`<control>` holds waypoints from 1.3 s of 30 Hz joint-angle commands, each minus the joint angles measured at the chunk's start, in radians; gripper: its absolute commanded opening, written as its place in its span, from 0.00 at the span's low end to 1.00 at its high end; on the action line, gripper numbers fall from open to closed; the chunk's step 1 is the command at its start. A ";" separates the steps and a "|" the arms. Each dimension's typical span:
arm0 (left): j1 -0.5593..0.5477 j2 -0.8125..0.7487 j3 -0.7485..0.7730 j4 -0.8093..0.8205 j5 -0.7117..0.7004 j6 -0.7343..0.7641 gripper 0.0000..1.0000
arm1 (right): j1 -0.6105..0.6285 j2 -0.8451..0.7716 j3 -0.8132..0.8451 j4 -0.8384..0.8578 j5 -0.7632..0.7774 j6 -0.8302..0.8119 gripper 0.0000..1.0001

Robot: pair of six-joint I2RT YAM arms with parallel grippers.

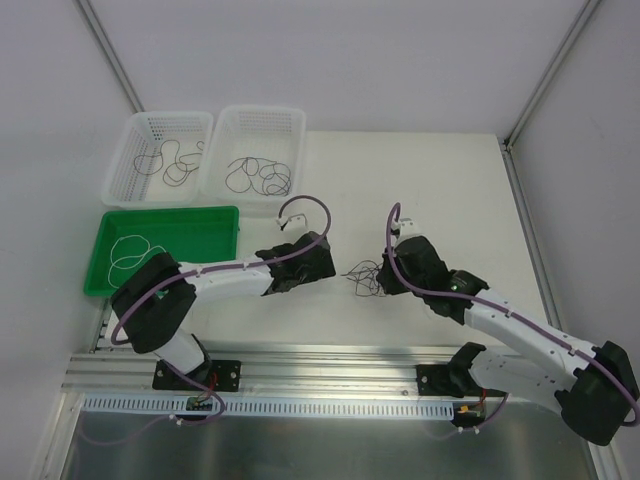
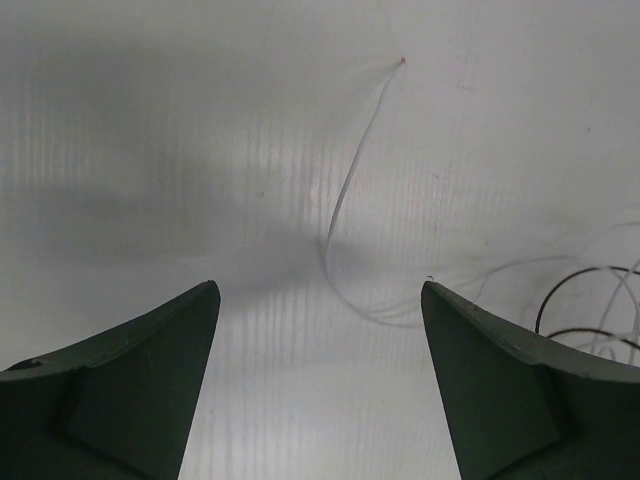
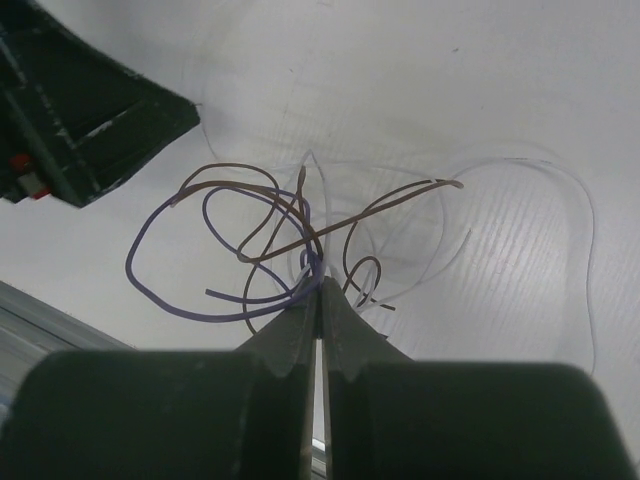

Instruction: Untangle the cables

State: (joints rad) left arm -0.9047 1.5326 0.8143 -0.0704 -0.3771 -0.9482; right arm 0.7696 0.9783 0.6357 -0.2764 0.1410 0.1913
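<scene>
Right gripper (image 3: 318, 292) is pressed together, pinching the cables (image 1: 365, 277) mid-table between the arms. Left gripper (image 2: 319, 290) is spread just left of them, over a white strand (image 2: 345, 190). Bare table (image 1: 450, 180) lies far and right; tray (image 1: 222, 236) sits left.

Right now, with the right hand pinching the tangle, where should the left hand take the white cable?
Probably the lone straight stretch of the white cable below its free tip, from above, with the left hand straddling it: it runs alone there, clear of the tangle.
</scene>
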 commanded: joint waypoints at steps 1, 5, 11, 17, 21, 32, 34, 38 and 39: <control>-0.010 0.066 0.078 0.041 -0.112 0.020 0.82 | 0.020 -0.026 0.015 0.040 0.025 0.023 0.01; -0.010 0.147 0.149 0.040 -0.125 0.063 0.75 | 0.034 -0.030 0.015 0.049 0.023 0.028 0.01; -0.010 0.241 0.195 0.038 -0.112 0.085 0.39 | 0.046 -0.043 0.018 0.034 0.038 0.030 0.01; -0.008 0.187 0.138 0.014 -0.196 0.104 0.00 | 0.046 -0.093 0.019 -0.052 0.094 -0.003 0.01; -0.007 0.084 0.094 -0.049 -0.325 0.144 0.00 | 0.030 -0.144 0.015 -0.159 0.219 -0.016 0.01; 0.044 -0.388 0.009 -0.215 -0.635 0.368 0.00 | -0.174 -0.349 0.070 -0.451 0.465 0.000 0.01; 0.070 -0.446 0.017 -0.232 -0.658 0.431 0.00 | -0.199 -0.371 0.104 -0.493 0.525 -0.001 0.01; 0.122 -0.610 0.046 -0.246 -0.686 0.517 0.00 | -0.239 -0.379 0.142 -0.530 0.569 0.002 0.01; 0.134 -0.632 0.054 -0.246 -0.678 0.535 0.00 | -0.254 -0.372 0.145 -0.534 0.562 0.003 0.01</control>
State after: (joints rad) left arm -0.8452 0.9882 0.8398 -0.2211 -0.8509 -0.5713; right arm 0.5686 0.6094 0.7521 -0.6346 0.5003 0.2279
